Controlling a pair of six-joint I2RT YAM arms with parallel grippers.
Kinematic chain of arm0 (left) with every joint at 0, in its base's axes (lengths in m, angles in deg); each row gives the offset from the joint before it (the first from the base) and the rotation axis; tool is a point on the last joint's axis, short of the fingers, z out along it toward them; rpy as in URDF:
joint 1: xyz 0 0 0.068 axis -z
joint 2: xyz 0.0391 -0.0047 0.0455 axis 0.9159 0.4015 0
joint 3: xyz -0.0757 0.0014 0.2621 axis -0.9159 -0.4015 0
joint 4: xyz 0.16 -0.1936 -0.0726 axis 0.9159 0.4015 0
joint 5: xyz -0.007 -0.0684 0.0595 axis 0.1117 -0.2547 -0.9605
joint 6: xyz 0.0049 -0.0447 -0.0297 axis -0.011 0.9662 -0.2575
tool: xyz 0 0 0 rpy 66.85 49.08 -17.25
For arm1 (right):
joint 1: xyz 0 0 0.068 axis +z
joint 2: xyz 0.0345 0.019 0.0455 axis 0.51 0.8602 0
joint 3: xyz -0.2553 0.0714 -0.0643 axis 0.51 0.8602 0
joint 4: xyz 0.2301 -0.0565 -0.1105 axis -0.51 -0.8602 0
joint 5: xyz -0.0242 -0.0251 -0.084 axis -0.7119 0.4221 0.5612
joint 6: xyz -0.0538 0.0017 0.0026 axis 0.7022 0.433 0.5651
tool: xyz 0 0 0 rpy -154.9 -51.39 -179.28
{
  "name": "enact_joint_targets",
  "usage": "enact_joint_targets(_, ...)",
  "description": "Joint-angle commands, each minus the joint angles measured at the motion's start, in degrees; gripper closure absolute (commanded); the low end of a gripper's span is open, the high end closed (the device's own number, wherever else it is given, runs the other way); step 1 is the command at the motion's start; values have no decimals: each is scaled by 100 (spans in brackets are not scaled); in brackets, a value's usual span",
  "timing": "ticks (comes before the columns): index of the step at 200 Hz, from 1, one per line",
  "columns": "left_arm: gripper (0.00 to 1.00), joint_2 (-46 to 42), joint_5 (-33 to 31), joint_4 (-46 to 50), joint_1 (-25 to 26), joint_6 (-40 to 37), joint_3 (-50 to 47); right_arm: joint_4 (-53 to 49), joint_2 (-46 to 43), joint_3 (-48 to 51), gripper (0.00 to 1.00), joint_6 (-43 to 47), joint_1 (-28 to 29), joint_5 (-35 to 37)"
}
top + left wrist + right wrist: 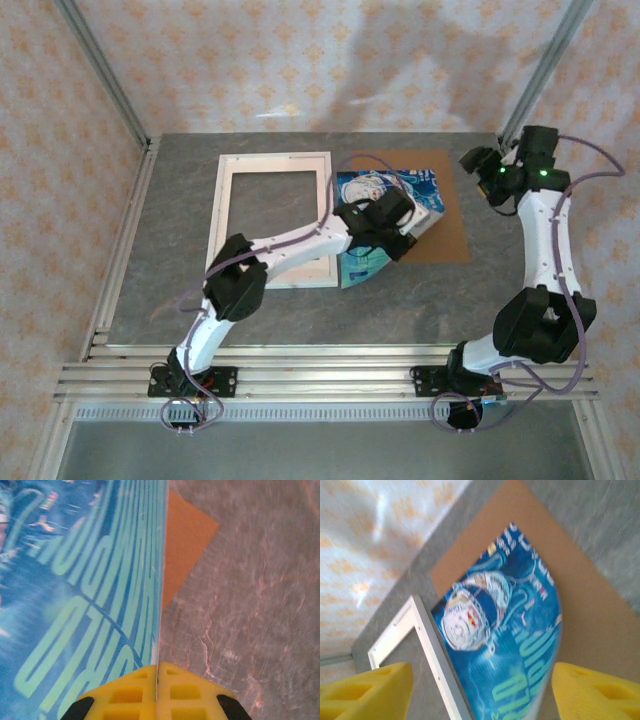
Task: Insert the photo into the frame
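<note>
Grey table, white frame lying flat on it, brown backing board right of the frame, the photo just right of the frame and partly over the board, left gripper pinching the photo's edge, right gripper spread wide well right of the frame.

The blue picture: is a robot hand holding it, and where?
Yes. The left gripper pinches the photo by its edge; the right gripper is open, holding nothing.
</note>
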Motion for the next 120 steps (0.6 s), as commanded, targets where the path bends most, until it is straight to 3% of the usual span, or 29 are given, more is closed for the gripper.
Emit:
enact_joint_targets(1, 100, -961, 119, -966, -548, 1159, -306, -174, -127, -129, 25, -77, -27, -49)
enact_joint_targets(26, 100, -1632, 93, -2196, -1104, 2442, -1064, 346, -223, 334, 25, -419, 65, -689)
enact_joint_targets(60, 100, -2498, -454, -4084, -1757, 4167, -2829, 832, -126, 972, 25, -657, 887, -692)
enact_joint_targets(92, 100, -3316, -1500, -4833, -2032, 5025, -4493, 1746, 8, 1669, 25, -1118, 1770, -354)
enact_joint_targets(120, 100, -4043, -2271, -4791, -2096, 5463, -5549, 2746, 219, 2222, 25, -1675, 2420, -256)
